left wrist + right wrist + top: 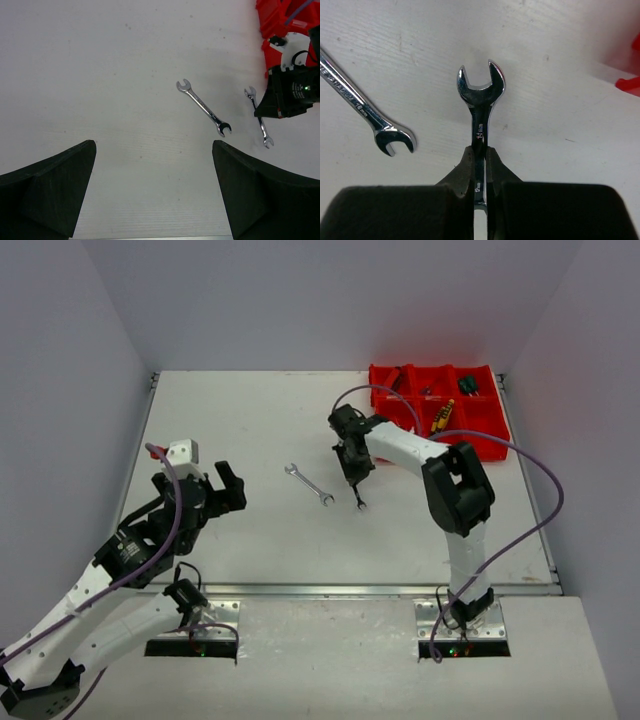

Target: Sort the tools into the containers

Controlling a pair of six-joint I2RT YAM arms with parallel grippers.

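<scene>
Overhead, right end effector (354,480) pinches a slim chrome open-end wrench (358,502) over the matte white table (230,420). A second wrench (308,484), also chrome, lies flat just left. Red plastic bins (440,410) sit at the far right corner, tools inside. Left wrist: left end effector (152,150) spread wide, empty, with black wedge-shaped fingers. Right wrist: jaws clamped tight on the shank, U-shaped head protruding.

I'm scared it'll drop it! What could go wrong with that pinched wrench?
The right gripper pinches the small wrench only by its thin shaft, so it might swivel or slip out on the way to the red bins. The other wrench lies close beside it and could get bumped.
</scene>
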